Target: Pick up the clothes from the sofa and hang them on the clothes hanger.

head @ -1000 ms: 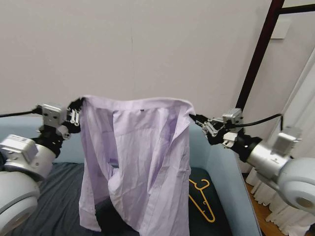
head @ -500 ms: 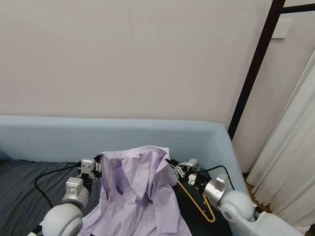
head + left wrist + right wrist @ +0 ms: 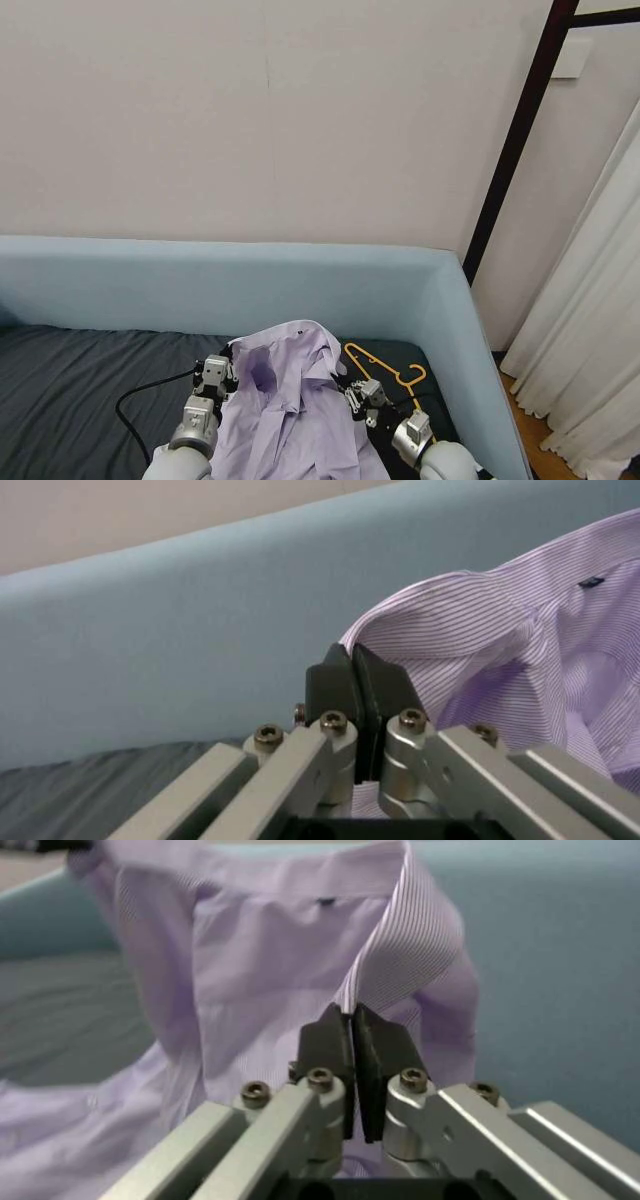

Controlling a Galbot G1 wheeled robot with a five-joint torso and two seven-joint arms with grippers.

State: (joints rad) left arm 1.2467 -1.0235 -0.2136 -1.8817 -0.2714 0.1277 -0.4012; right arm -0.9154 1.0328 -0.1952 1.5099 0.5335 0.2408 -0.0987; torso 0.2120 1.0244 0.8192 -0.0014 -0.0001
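A lilac striped shirt lies crumpled on the dark sofa seat, low in the head view. My left gripper is shut on the shirt's shoulder edge; its black fingertips pinch the fabric. My right gripper is shut on the other shoulder, where the shirt rises from between the closed pads. An orange clothes hanger lies on the seat just right of the shirt, next to the right gripper.
The pale blue sofa back runs behind the shirt, and its right arm closes off the seat. A dark stand pole rises at the right, beside white curtains. A black cable trails from my left arm.
Both grippers have come down with the shirt, from held spread high to bunched on the seat. The grippers have moved closer together. The head view has not shifted.
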